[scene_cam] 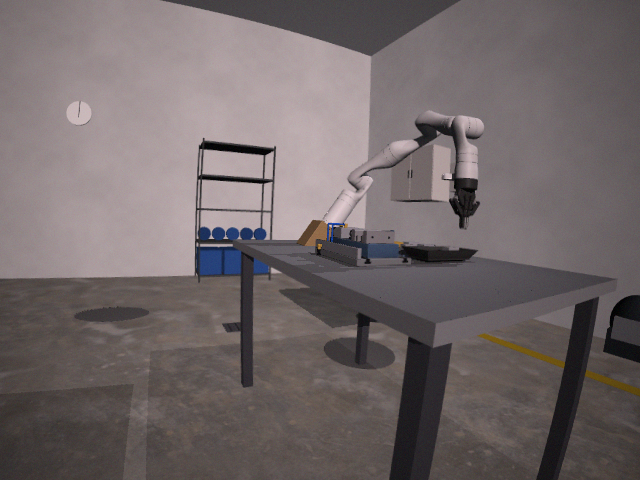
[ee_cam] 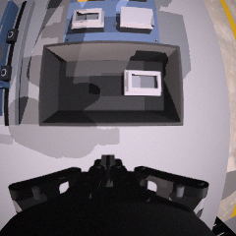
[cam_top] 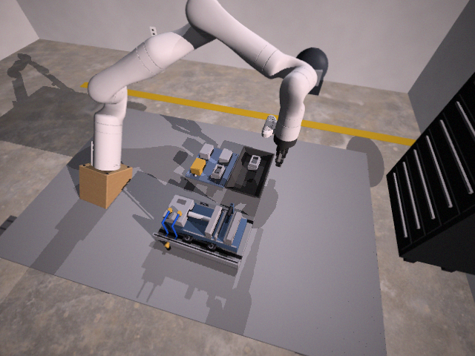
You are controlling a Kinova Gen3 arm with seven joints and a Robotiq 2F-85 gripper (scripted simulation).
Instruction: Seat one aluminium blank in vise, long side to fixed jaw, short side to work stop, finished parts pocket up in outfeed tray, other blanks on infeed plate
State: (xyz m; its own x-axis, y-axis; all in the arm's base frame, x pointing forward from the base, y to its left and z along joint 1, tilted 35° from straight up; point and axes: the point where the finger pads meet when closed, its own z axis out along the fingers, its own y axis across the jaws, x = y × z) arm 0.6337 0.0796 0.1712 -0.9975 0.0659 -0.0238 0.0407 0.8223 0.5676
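Top view: hand [cam_top: 279, 162] pressed together on nothing, pointing down, hanging just right of the tray [cam_top: 264, 176], above the bench [cam_top: 314, 214]. Dark tray open-topped, with one finished part [cam_top: 254, 162] lying flat near its far end, pocket up. Blue plate [cam_top: 230, 170] touching the tray's left side, carrying two grey blanks [cam_top: 206, 150] [cam_top: 225, 154] along the far edge, a brass blank [cam_top: 197, 166] at the left, and a second pocketed part [cam_top: 218, 170] near the tray side. Vise [cam_top: 207, 226] nearer the camera than the plate, well apart from the hand; blue hoses [cam_top: 167, 225] at its left end block, narrow gap [cam_top: 221, 225] toward the right, nothing seated in it. Arm rising from a tan pedestal [cam_top: 92, 195] at the bench's left.

Exterior view: hand [scene_cam: 464, 223] hanging well above the right end of the tray [scene_cam: 439, 252], fingers together, holding nothing. Vise [scene_cam: 361, 246] left of the tray. Shelf rack [scene_cam: 197, 206] against the far wall.

Wrist view: closed fingers at the bottom, over bare bench. Tray [ee_cam: 49, 84] ahead, part [ee_cam: 143, 83] flat on its floor right of centre, pocket up. Beyond it, on the plate [ee_cam: 110, 30], the other pocketed part [ee_cam: 88, 18] at left and a plain blank [ee_cam: 137, 18] at right.
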